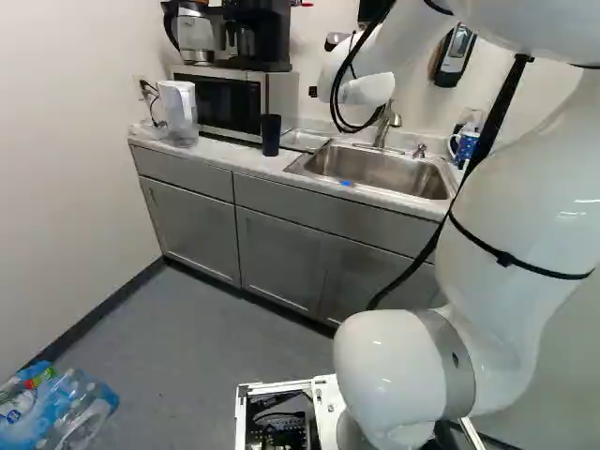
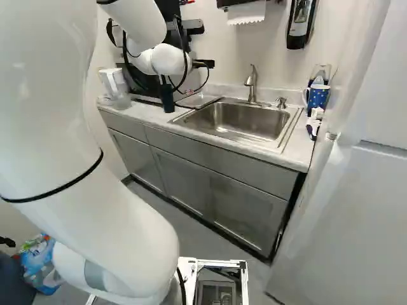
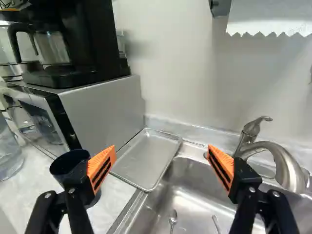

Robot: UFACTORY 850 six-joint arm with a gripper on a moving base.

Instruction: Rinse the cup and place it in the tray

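Note:
The gripper (image 2: 205,63) is mostly hidden behind the wrist in the right base view, a dark part showing beside it. In the wrist view the gripper (image 3: 162,163) stands open, its orange pads wide apart with nothing held. A dark blue cup (image 1: 271,135) stands upright on the counter, left of the sink; in the wrist view this cup (image 3: 68,162) is partly covered by one finger, beyond its outer side. The shallow metal tray (image 3: 146,161) lies empty between the microwave and the sink, seen past the gap between the fingers. A steel sink (image 2: 245,121) has a faucet (image 2: 252,86) behind it.
The microwave (image 1: 225,101) with a coffee maker (image 1: 255,33) on top stands behind the cup. A clear pitcher (image 1: 178,112) is at the counter's far left. Two utensils, one a spoon (image 3: 172,220), lie in the sink. A blue mug (image 2: 317,96) stands right of it.

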